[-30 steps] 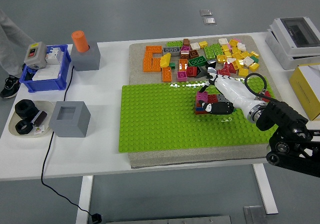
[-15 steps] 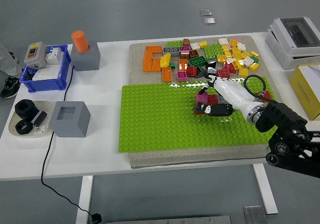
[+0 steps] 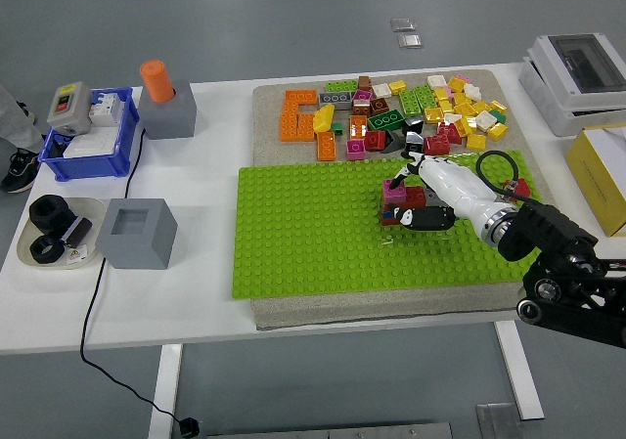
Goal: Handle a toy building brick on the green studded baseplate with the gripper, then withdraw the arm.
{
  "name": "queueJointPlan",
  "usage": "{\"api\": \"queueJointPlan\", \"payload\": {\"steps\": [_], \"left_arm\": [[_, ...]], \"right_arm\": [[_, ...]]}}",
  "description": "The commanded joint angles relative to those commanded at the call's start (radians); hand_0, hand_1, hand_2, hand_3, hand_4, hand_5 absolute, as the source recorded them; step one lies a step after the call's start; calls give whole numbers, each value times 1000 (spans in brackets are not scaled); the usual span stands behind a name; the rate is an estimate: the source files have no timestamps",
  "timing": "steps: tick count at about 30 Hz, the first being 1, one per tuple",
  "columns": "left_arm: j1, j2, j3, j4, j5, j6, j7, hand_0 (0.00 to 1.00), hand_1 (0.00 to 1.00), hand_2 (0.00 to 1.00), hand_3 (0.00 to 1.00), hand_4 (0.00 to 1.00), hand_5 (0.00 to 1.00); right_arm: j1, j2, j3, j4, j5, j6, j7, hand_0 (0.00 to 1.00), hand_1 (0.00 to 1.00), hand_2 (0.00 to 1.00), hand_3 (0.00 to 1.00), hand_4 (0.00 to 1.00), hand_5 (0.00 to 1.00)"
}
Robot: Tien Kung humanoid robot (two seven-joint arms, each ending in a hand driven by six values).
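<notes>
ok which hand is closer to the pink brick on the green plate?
Right. The right hand is right at the pink brick on the green plate, fingertips against the brick stack. The left hand isn't in view.

light: bright, even, from overhead | shadows: soft, short | glare: small glints on green baseplate far edge | focus: sharp throughout

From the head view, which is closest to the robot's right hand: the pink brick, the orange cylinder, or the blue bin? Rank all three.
1. Pink brick, at the right hand, on the green baseplate.
2. Orange cylinder, far left, toward the back.
3. Blue bin, at the left edge.
</notes>
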State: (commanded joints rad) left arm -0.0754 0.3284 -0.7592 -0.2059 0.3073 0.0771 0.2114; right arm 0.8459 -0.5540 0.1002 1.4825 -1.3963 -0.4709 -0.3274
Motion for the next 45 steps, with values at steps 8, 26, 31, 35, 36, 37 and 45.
{"api": "queueJointPlan", "payload": {"steps": [8, 26, 31, 35, 36, 37, 45], "left_arm": [[-1, 0, 1, 0, -1, -1, -1, 814, 811, 783, 720, 871, 569], [-3, 1, 3, 0, -2, -1, -3, 813, 811, 782, 720, 871, 571], [-2, 1, 5, 1, -4, -1, -5, 814, 811, 782, 719, 871, 572], [-2, 1, 7, 1, -6, -1, -6, 814, 811, 782, 719, 871, 572], [-1, 1, 7, 1, -7, -1, -6, 814, 811, 782, 719, 873, 573], [-1, 0, 9, 1, -8, -1, -7, 814, 811, 782, 719, 873, 573], [0, 0, 19, 2, -18, -3, -11, 814, 811, 782, 719, 873, 573]], "right_arm": [[7, 4, -7, -6, 10, 0, 7, 998, 998, 983, 637, 620, 398], [14, 18, -28, -31, 42, -2, 24, 998, 998, 982, 635, 618, 404], [11, 21, -24, -47, 62, -2, 33, 998, 998, 982, 634, 619, 405], [8, 21, -23, -57, 73, -2, 38, 998, 998, 982, 634, 619, 405], [7, 20, -22, -58, 75, -2, 39, 998, 998, 982, 633, 621, 407], [5, 20, -21, -59, 76, -2, 40, 998, 998, 982, 633, 621, 407], [0, 18, -17, -59, 76, -3, 42, 998, 998, 984, 633, 623, 407]]}}
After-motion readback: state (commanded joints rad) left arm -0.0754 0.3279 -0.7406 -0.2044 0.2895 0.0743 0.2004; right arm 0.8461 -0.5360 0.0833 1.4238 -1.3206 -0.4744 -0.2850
